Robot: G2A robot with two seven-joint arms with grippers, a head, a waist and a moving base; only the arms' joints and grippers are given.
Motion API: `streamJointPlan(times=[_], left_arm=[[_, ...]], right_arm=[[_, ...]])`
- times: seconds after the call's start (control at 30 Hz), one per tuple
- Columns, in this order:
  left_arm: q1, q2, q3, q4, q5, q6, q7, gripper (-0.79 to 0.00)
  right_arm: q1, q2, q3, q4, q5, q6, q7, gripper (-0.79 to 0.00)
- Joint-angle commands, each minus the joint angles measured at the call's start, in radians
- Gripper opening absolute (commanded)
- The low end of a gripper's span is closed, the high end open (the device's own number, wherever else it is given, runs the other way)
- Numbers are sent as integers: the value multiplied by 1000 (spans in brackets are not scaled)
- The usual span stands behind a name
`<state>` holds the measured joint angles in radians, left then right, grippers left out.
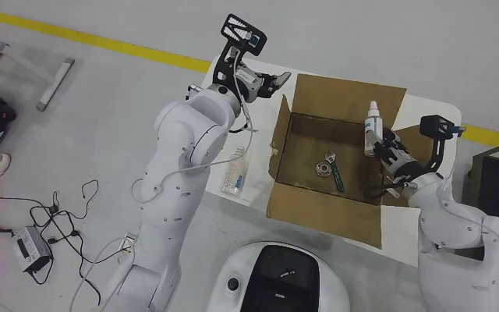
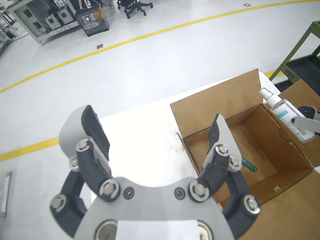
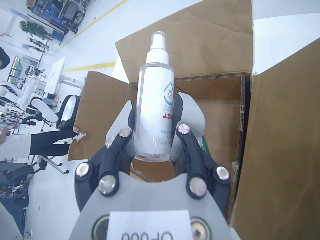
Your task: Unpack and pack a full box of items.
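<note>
An open cardboard box (image 1: 290, 201) stands on the white table (image 1: 234, 204), flaps spread outward. My right gripper (image 3: 154, 114) is shut on a clear spray bottle (image 3: 155, 96) with a white cap, held above the box's right wall (image 1: 373, 129). On the box floor lie a green-handled wrench (image 1: 336, 175) and a small round metal part (image 1: 320, 167). My left gripper (image 2: 156, 132) hangs open and empty above the table by the box's far left corner (image 1: 270, 82). From the left wrist view I see the bottle (image 2: 285, 114) and the wrench handle (image 2: 250, 165).
A clear bottle (image 1: 235, 173) lies on the table left of the box, beside the left arm. A green metal cart (image 2: 302, 58) stands past the table's right end. Cables and a power brick (image 1: 31, 248) lie on the floor at the left.
</note>
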<state>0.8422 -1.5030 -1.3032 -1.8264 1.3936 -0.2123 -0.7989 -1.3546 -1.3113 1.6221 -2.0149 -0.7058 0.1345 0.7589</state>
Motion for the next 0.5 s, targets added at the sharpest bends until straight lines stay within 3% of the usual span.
streamJointPlan(times=[0.0, 0.33, 0.47], left_arm=[[0, 0, 0, 0, 0, 0, 0, 0], [0, 0, 0, 0, 0, 0, 0, 0], [0, 0, 0, 0, 0, 0, 0, 0]], right_arm=[[0, 0, 0, 1, 1, 0, 1, -785], [0, 0, 0, 1, 1, 0, 1, -785], [-23, 1, 10, -12, 18, -10, -64, -785]])
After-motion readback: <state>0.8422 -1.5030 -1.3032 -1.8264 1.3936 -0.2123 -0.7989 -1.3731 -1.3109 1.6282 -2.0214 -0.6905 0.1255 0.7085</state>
